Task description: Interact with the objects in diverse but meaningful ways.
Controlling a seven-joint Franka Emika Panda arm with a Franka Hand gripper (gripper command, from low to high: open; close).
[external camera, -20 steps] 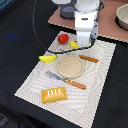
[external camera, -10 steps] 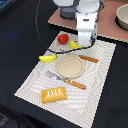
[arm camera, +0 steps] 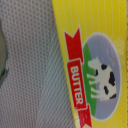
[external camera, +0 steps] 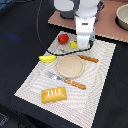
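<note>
My gripper [external camera: 82,44] is lowered onto the yellow butter block [external camera: 74,44] at the far edge of the placemat, and its fingertips cannot be made out. The right half of the wrist view is filled by the butter block [arm camera: 100,65], with its red "BUTTER" ribbon and cow picture, and no fingers show there. A round red tomato [external camera: 63,38] sits just to the exterior view's left of the block. The yellow banana [external camera: 47,58] lies at the mat's left side. Near the mat's front edge lies the golden-brown bread loaf [external camera: 54,94].
A round tan plate [external camera: 70,65] rests mid-mat on the striped placemat [external camera: 102,87]. A wooden-handled fork [external camera: 67,80] lies in front of it and a knife [external camera: 89,58] beside it. A grey pot [external camera: 122,15] stands on a brown board at the back right.
</note>
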